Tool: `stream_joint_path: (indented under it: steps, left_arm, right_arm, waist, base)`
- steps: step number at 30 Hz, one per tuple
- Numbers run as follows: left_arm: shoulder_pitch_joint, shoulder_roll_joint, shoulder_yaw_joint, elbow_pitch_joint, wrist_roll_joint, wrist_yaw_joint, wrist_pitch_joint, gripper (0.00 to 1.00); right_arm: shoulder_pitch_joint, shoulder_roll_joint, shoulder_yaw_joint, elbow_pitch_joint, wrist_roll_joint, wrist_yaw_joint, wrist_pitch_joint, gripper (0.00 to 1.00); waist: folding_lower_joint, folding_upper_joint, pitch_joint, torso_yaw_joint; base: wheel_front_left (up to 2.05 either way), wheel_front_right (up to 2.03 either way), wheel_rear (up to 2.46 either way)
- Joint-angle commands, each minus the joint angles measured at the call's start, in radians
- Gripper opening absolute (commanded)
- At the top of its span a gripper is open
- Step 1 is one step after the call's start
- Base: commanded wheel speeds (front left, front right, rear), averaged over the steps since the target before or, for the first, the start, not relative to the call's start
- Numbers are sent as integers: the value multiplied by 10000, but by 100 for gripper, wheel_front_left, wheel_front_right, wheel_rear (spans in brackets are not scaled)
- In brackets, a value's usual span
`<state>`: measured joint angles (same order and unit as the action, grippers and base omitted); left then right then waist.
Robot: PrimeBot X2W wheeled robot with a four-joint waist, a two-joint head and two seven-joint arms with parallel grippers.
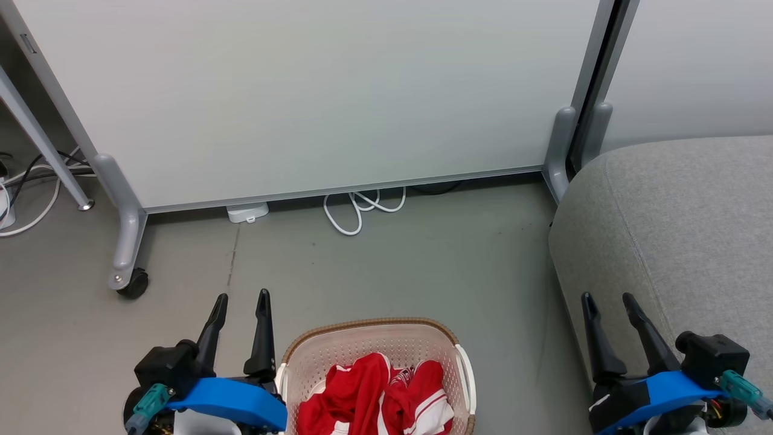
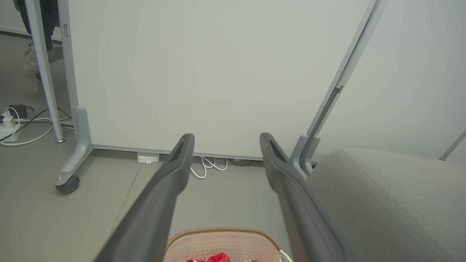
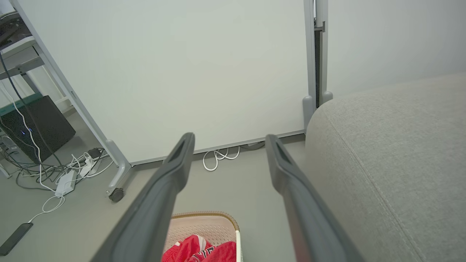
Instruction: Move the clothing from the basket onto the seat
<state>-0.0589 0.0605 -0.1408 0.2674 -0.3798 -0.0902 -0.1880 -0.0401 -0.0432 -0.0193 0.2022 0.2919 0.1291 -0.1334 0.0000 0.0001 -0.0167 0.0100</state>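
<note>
Red clothing (image 1: 374, 396) lies bunched, axis unclear, in the basket (image 1: 368, 324) near the sofa (image 1: 682, 229); left gripper (image 1: 241, 297) and right gripper (image 1: 607, 296) gape empty.

Holding the left claw (image 1: 243, 295) low at the left, both dark fingers (image 1: 263, 338) pointing forward, spread wide apart, gripping nothing. Holding the right claw (image 1: 606, 296) low at the right in the same pose, fingers splayed and empty. Showing a blue wrist cover (image 1: 235, 402) behind each, both claws level with one another.
</note>
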Motion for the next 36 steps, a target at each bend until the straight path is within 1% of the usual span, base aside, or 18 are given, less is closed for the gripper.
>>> stream_joint_path:
  steps: [1,14,25,36]
  left_arm:
    - [-103,39,-24,10,258,-15,-112,100]
    - [-115,-10,-72,294,1004,-76,-375,100]
    - [-194,-74,39,669,939,-122,-558,100]
    - [-225,-98,-11,777,1141,-28,-763,100]
  right_arm:
    - [78,-81,-60,-111,-308,19,-38,100]
    - [114,-86,-150,-101,-1526,21,-102,100]
    - [108,-91,-118,-81,-2271,22,-227,100]
    - [201,-96,-96,-128,-3002,17,-404,100]
  waist:
    - [0,-1,-8,-4]
    - [0,-1,-32,-11]
    - [0,-1,-81,-3]
    - [0,-1,-115,21]
  base:
    - [0,0,0]
    - [0,0,0]
    - [0,0,0]
    - [0,0,0]
